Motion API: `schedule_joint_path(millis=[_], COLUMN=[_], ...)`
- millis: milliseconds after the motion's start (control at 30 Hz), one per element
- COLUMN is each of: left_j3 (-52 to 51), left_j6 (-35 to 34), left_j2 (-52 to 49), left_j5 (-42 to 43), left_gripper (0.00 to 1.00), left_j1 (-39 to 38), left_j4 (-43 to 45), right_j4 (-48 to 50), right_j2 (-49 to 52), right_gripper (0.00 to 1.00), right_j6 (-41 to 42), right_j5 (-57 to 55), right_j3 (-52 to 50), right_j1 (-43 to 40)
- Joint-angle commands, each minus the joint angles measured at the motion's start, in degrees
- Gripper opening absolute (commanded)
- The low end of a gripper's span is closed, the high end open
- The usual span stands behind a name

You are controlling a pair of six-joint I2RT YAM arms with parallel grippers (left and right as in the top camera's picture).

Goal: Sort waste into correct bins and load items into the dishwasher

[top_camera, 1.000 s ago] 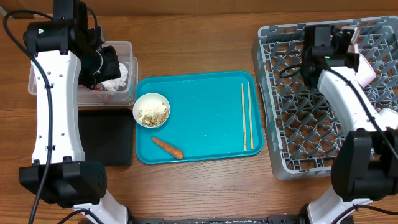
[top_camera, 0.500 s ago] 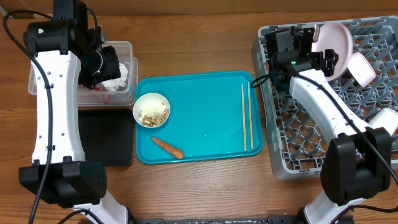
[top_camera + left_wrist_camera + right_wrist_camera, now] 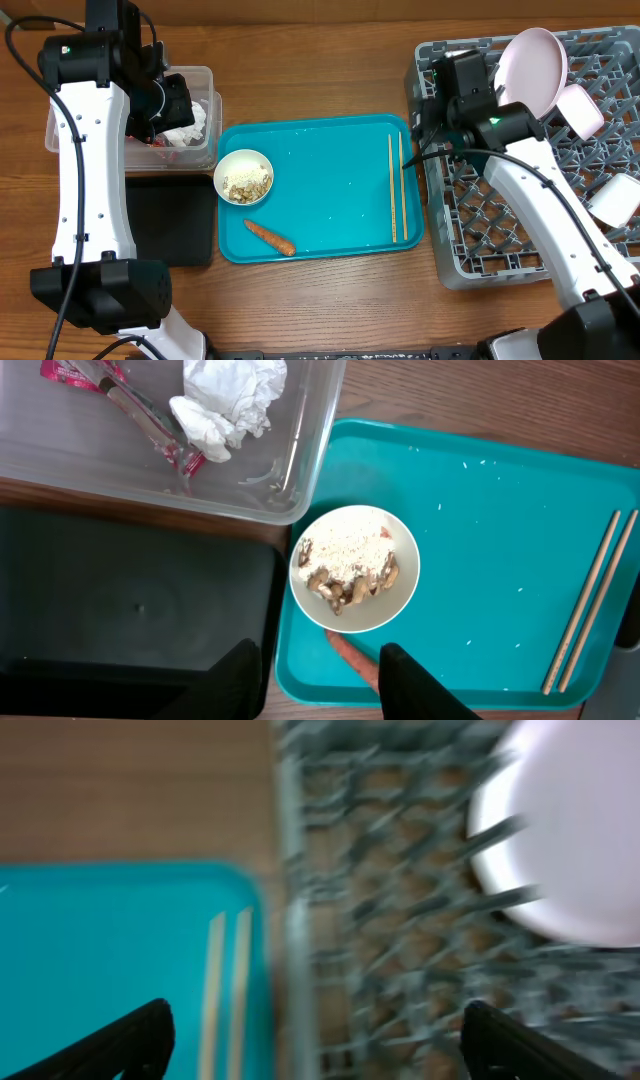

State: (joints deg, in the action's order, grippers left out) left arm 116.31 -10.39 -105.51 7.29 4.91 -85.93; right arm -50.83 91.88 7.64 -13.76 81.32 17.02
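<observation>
Overhead, waste: the tissue (image 3: 196,118) and red wrapper (image 3: 163,141) lie in the clear tub (image 3: 207,76). The black tray (image 3: 170,225) just below it looks bare.
Overhead, teal tray (image 3: 330,150): it carries a bowl (image 3: 222,168) of food scraps (image 3: 246,185), the carrot piece (image 3: 270,237), and the chopsticks (image 3: 397,190) side by side near its right edge.
Overhead, rack (image 3: 490,230): the plate (image 3: 533,65) stands among the pegs with a small dish (image 3: 580,108) just beside it. The cup (image 3: 615,198) sits at the right edge.
Left wrist: the left claw (image 3: 320,650) is partly open and holds nothing. It hangs over the bowl, and the carrot is partly hidden between its fingers.
Right wrist: the view is blurred. The right claw (image 3: 318,1010) gapes wide and empty over the rack's left edge, with the chopsticks down to the left.
Step in hand: loading the rack, probably; the chopsticks look like the right arm's next pick.
Next move: it calls for a low, square pinch that takes both thin sticks together off the flat tray. The scraps and carrot are not yet binned.
</observation>
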Motion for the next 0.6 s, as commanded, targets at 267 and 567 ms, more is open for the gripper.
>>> schedule_joint_path(millis=[267,567], left_j3=[0.81,0.81], left_j6=[-0.63,-0.96], left_j2=[1.40,1.40], left_j5=[0.22,0.20], left_gripper=[0.42,0.43], left_j1=[0.28,0.31], left_j4=[0.04,-0.39], right_j4=[-4.94,-5.27], right_j2=[10.23,15.52], right_gripper=[0.79,0.79], right_j6=[6.19,9.70], right_j5=[19.96,20.44], right_j3=[0.07,0.07], right_j1=[1.31,5.42])
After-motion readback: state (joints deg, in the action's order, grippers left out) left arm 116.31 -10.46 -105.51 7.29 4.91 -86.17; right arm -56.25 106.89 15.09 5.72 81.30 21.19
